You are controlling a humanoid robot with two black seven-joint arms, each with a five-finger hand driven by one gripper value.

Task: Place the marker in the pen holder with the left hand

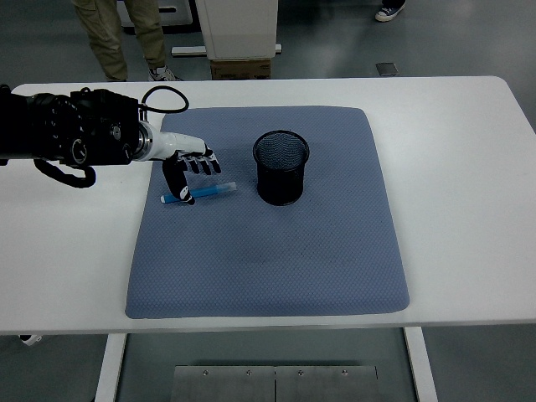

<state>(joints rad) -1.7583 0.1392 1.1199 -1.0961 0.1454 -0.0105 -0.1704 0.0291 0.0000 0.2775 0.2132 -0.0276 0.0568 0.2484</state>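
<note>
We see the marker, a light blue one, lying flat on the blue mat in the upper left part of the frame, a little tilted, with its right end higher than its left end. Our left hand is directly over the left half of the marker. The fingers are bent downward and a bit apart from each other, and the thumb reaches down to the marker near its left end. We cannot tell for sure if the thumb tip really touches the marker or is only just above it, but the hand is not closed around it and the marker lies on the mat. The black left arm comes in from the left edge of the frame, above the white table. The pen holder, a black mesh cup, stands upright on the mat to the right of the marker, near it but not touching. At the top of the frame, behind the table, we see the legs of a person and a cardboard box on the floor.
</note>
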